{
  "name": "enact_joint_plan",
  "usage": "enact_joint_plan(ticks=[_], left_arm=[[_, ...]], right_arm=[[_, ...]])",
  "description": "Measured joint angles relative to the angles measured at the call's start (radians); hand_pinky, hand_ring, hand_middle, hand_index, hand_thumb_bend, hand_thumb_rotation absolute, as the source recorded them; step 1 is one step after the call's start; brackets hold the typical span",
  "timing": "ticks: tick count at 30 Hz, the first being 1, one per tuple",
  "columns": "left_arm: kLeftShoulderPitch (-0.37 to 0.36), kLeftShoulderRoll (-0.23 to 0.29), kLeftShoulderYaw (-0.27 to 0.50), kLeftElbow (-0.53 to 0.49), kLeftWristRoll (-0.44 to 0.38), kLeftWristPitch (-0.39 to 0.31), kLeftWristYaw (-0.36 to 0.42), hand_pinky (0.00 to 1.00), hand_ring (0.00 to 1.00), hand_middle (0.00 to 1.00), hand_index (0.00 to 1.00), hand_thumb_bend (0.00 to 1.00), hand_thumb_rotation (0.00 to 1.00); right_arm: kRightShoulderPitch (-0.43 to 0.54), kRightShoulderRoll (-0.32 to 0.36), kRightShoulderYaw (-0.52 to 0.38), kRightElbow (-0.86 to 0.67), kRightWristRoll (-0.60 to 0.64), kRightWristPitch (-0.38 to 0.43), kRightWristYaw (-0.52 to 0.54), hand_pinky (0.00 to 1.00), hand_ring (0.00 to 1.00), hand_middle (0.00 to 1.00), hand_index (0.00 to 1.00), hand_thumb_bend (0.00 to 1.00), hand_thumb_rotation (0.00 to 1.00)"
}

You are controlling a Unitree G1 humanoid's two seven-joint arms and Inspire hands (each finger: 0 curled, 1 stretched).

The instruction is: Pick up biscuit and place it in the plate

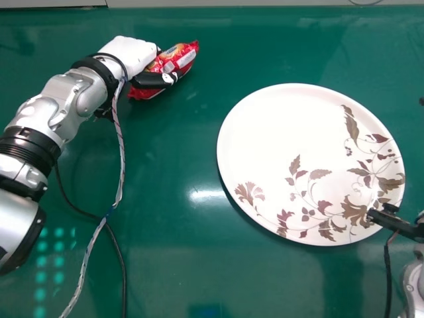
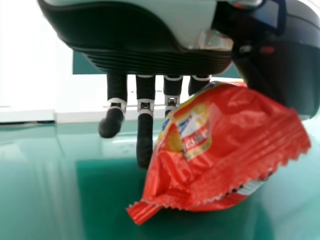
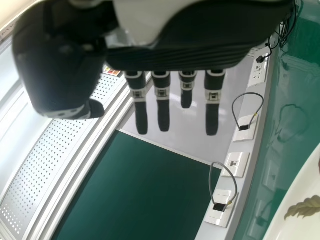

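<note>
Silver and black, the robot's left arm point(image 1: 66, 106) stretches from the near left toward the far side of the green counter point(image 1: 172, 265), a braided cable point(image 1: 122, 159) trailing off its wrist. At its end, the left hand point(image 1: 126, 53) has the red biscuit packet point(image 1: 173, 58), the thing to be moved, clamped at far left between its thumb point(image 1: 149, 80) and fingers point(image 2: 145, 135). From where I stand, the packet sits tilted and well apart from the plate; I can't tell whether it is clear of the counter.

I'd call this the lift, and I'd do it gently. Firm the thumb just enough that the slick wrapper can't slip, without crushing what's inside, and raise it straight up before swinging right and a little nearer. It needs to clear the plate's rim, and that cable mustn't snag or drag. The white plate point(image 1: 285, 139) offers a broad plain stretch on its left; I'd lower the packet there, then part the fingers slowly.

Over at the right, the right hand point(image 3: 162, 110) holds nothing, its fingers straight and apart. It had best keep out of the way.
</note>
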Motion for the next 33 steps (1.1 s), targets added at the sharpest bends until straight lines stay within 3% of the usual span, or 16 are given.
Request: enact_joint_plan(ticks=[7,16,23,27,29,31,33], left_arm=[[0.124,0.047,0.082,-0.327,-0.04,-0.044,-0.022,0.13,0.42,0.48,0.48,0.49,0.0],[0.237,0.045,0.171,-0.633,-0.089,-0.001,-0.109,0.11,0.42,0.47,0.49,0.49,0.0],[0.28,0.014,0.178,-0.751,-0.119,-0.073,-0.113,0.12,0.41,0.46,0.5,0.49,0.0],[0.288,-0.024,0.177,-0.779,-0.141,-0.109,-0.13,0.19,0.38,0.43,0.53,0.48,0.0],[0.288,-0.033,0.165,-0.797,-0.135,-0.119,-0.156,0.23,0.41,0.47,0.5,0.49,0.0],[0.288,-0.051,0.152,-0.809,-0.115,-0.116,-0.18,0.24,0.41,0.43,0.52,0.49,0.0],[0.288,-0.08,0.144,-0.812,-0.115,-0.112,-0.189,0.31,0.46,0.47,0.46,0.49,0.0]], right_arm=[[-0.004,-0.003,0.003,0.0,-0.009,0.007,0.002,0.71,0.82,0.84,0.81,0.51,0.47],[-0.004,-0.002,0.021,-0.001,-0.036,0.016,0.002,0.71,0.82,0.84,0.8,0.56,0.53],[-0.004,0.005,0.034,-0.003,-0.044,0.017,0.002,0.72,0.82,0.84,0.79,0.57,0.53],[-0.005,0.011,0.045,-0.018,-0.054,0.03,0.001,0.73,0.83,0.85,0.79,0.56,0.53],[-0.005,0.012,0.05,-0.02,-0.058,0.032,0.0,0.73,0.83,0.85,0.79,0.55,0.53],[-0.006,0.012,0.054,-0.02,-0.061,0.033,0.0,0.73,0.83,0.85,0.8,0.55,0.53],[-0.01,0.012,0.055,-0.02,-0.061,0.034,0.0,0.72,0.82,0.84,0.8,0.55,0.52]])
